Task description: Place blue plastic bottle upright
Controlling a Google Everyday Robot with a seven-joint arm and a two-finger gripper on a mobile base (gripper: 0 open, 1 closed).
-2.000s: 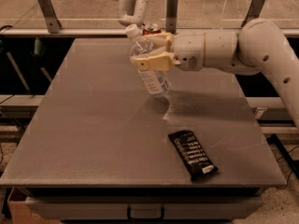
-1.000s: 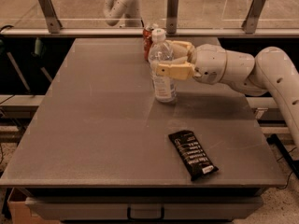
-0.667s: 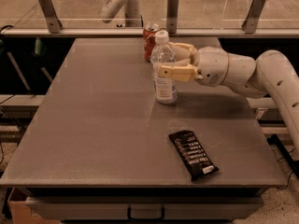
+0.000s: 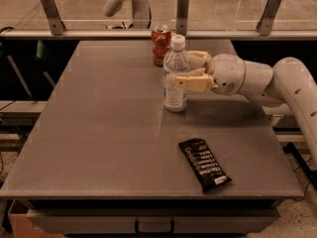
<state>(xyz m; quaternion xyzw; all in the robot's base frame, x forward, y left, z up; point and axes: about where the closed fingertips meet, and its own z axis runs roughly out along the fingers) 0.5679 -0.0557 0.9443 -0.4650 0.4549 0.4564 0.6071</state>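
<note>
So where I'm at: the bottle [image 4: 175, 78] is standing upright, cap on top, roughly mid-table toward the back, just in front of the red can [image 4: 161, 44] but apart from it. My tool [image 4: 184, 70] comes in from the right at label height and is opening to release the bottle, one finger across the near side and the other tucked behind it. The base looks like it's sitting flat on the table [image 4: 99, 133], though from this angle I can't swear there's no sliver of air under it. I'd call the main job basically done, since the bottle is vertical and looks set down. What's left is backing the arm [image 4: 277, 83] out to the right without nudging it. It's tall and light, so a finger dragging on the ribbed side could tip it, and the can behind doesn't leave much room that way. The black bar [image 4: 204, 163] near the front edge is well clear of all this.
</note>
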